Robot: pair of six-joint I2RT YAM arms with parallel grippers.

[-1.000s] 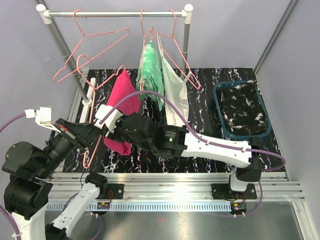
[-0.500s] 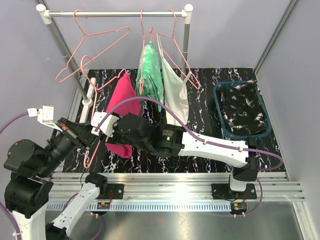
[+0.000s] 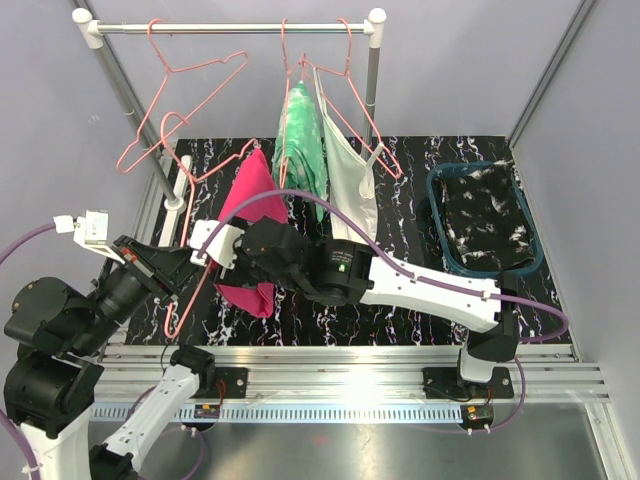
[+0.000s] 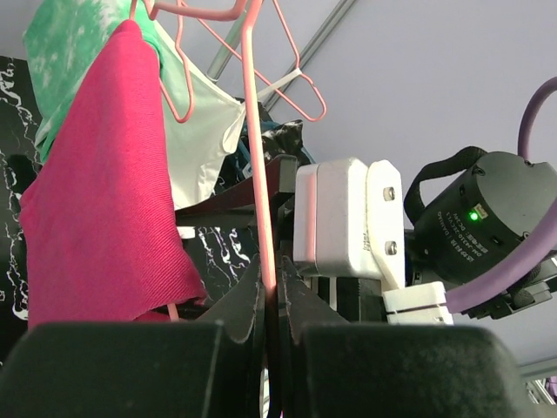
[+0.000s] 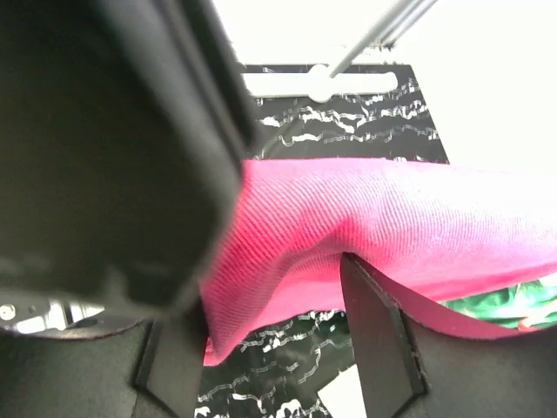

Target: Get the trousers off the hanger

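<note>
While the left claw (image 4: 271, 300) clamps the hanger (image 4: 253, 131), the right claw (image 5: 278, 300) is still partly open around the trousers (image 3: 252, 205) draped over it.
Hold the hanger steady; slide the trousers off smoothly.

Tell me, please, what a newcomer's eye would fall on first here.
The bright magenta fabric trousers draped over a pink wire hanger, left of centre from above, stand out first. The right pincer is still partly open around the fabric while the left pincer clamps the hanger's wire.
</note>
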